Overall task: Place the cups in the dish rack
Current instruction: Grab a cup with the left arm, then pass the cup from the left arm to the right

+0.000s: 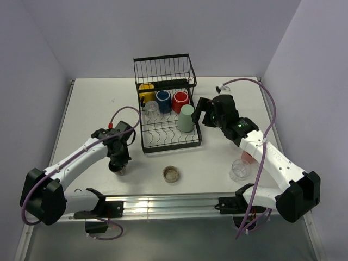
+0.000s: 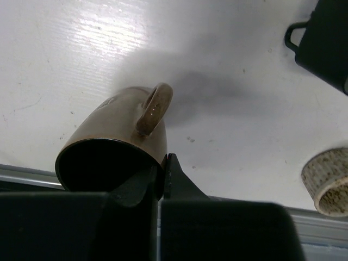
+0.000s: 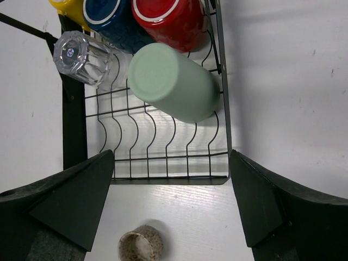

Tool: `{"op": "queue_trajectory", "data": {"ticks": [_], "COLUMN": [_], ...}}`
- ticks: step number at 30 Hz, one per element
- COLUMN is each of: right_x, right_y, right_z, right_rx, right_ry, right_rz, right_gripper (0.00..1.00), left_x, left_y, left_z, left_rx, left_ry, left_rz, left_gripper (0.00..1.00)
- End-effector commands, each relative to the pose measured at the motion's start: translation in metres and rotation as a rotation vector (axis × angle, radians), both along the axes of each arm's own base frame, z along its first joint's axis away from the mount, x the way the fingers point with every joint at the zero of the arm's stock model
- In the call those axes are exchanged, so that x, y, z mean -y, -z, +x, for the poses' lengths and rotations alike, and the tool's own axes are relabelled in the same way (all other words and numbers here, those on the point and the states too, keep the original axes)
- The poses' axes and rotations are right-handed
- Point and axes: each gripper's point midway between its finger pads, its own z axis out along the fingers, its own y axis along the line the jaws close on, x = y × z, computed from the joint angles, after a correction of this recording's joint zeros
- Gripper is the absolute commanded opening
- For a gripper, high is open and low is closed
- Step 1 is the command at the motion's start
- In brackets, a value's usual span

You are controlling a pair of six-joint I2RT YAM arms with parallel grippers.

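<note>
The black wire dish rack [image 1: 173, 138] stands mid-table and holds a yellow mug [image 1: 145, 88], a navy mug [image 1: 163, 101], a red mug [image 1: 180, 100], a clear glass [image 1: 151, 111] and a green tumbler [image 1: 186, 118]. My left gripper [image 1: 120, 162] is shut on the rim of a dark brownish mug [image 2: 117, 133], one finger inside and one outside; the mug is tilted. My right gripper [image 1: 203, 115] is open and empty just right of the green tumbler [image 3: 174, 81], above the rack's near right corner [image 3: 220, 176]. A low speckled brownish cup [image 1: 172, 174] sits on the table in front of the rack.
A clear glass [image 1: 240, 169] stands at the right front under my right arm, with something reddish [image 1: 247, 156] behind it, mostly hidden. The table's front rail [image 1: 163, 204] runs close in front of the left gripper. The speckled cup also shows in the wrist views [image 2: 329, 179] [image 3: 141, 244].
</note>
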Motion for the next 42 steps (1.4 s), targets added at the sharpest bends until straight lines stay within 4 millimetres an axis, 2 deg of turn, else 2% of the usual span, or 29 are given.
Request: {"op": "queue_trajectory", "data": {"ticks": [1,7,8,10,11,13,14,16,20,22,23,24,26,27,28,29,30,31,33,34,36,37,39,40,42], "right_x": [-0.002,-0.003,-0.004,-0.004,-0.004,-0.005,-0.008,-0.013,-0.034,-0.053,-0.062,-0.074,-0.09,-0.096,-0.105,-0.112,-0.118,-0.126,-0.136,-0.14,-0.147,-0.151,-0.158,-0.161,-0.168], "right_y": [-0.018,-0.024,-0.025,-0.031,-0.036,-0.042,-0.048,-0.054,-0.069,-0.079,-0.078,-0.087,-0.09,-0.099,-0.104,-0.105,-0.113,-0.116,-0.123,-0.126,-0.133,-0.138,-0.146,-0.145,-0.15], "right_z": [0.007,0.006,0.007,0.007,0.007,0.006,0.005,0.004,0.002,-0.001,0.0,-0.003,-0.007,-0.007,-0.012,-0.016,-0.016,-0.022,-0.024,-0.026,-0.031,-0.034,-0.038,-0.037,-0.042], "right_rx": [0.041,0.044,0.044,0.048,0.054,0.062,0.072,0.077,0.094,0.109,0.1,0.107,0.102,0.13,0.136,0.131,0.157,0.153,0.168,0.176,0.18,0.197,0.209,0.206,0.212], "right_ry": [-0.006,-0.012,-0.012,-0.012,-0.014,-0.018,-0.027,-0.046,-0.12,-0.19,-0.216,-0.27,-0.32,-0.342,-0.385,-0.411,-0.439,-0.481,-0.518,-0.54,-0.583,-0.601,-0.635,-0.642,-0.668], "right_rz": [0.014,0.018,0.018,0.019,0.021,0.025,0.033,0.047,0.113,0.172,0.188,0.236,0.277,0.307,0.336,0.361,0.389,0.414,0.462,0.482,0.528,0.547,0.589,0.597,0.621], "right_gripper": [0.94,0.93,0.93,0.93,0.93,0.93,0.93,0.93,0.94,0.94,0.95,0.95,0.95,0.95,0.96,0.96,0.96,0.97,0.97,0.97,0.98,0.98,0.98,0.99,0.99], "left_x": [0.003,0.011,0.014,0.015,0.018,0.018,0.02,0.024,0.04,0.05,0.046,0.057,0.052,0.055,0.063,0.057,0.059,0.065,0.062,0.064,0.065,0.065,0.066,0.065,0.065], "left_y": [-0.016,-0.066,-0.081,-0.098,-0.115,-0.133,-0.151,-0.168,-0.211,-0.233,-0.242,-0.256,-0.263,-0.273,-0.279,-0.276,-0.288,-0.293,-0.291,-0.301,-0.296,-0.303,-0.299,-0.308,-0.305], "left_z": [-0.004,0.008,0.013,0.016,0.021,0.025,0.03,0.036,0.058,0.062,0.068,0.069,0.078,0.084,0.078,0.084,0.088,0.081,0.085,0.087,0.084,0.086,0.082,0.082,0.078], "left_rx": [0.031,0.166,0.206,0.239,0.282,0.324,0.371,0.414,0.542,0.594,0.627,0.659,0.68,0.722,0.713,0.711,0.759,0.744,0.73,0.777,0.736,0.779,0.745,0.783,0.772], "left_ry": [0.012,0.006,0.011,0.013,0.018,0.021,0.025,0.038,0.076,0.126,0.127,0.18,0.187,0.215,0.27,0.252,0.286,0.336,0.321,0.36,0.359,0.393,0.389,0.408,0.42], "left_rz": [-0.051,-0.144,-0.166,-0.184,-0.206,-0.222,-0.241,-0.277,-0.406,-0.492,-0.515,-0.598,-0.647,-0.693,-0.772,-0.805,-0.852,-0.924,-1.002,-1.034,-1.113,-1.133,-1.196,-1.215,-1.244], "left_gripper": [0.0,0.0,0.0,0.0,0.0,0.0,0.0,0.0,0.0,0.0,0.0,0.0,0.0,0.0,0.0,0.0,0.0,0.0,0.0,0.0,0.0,0.0,0.0,0.0,0.0]}}
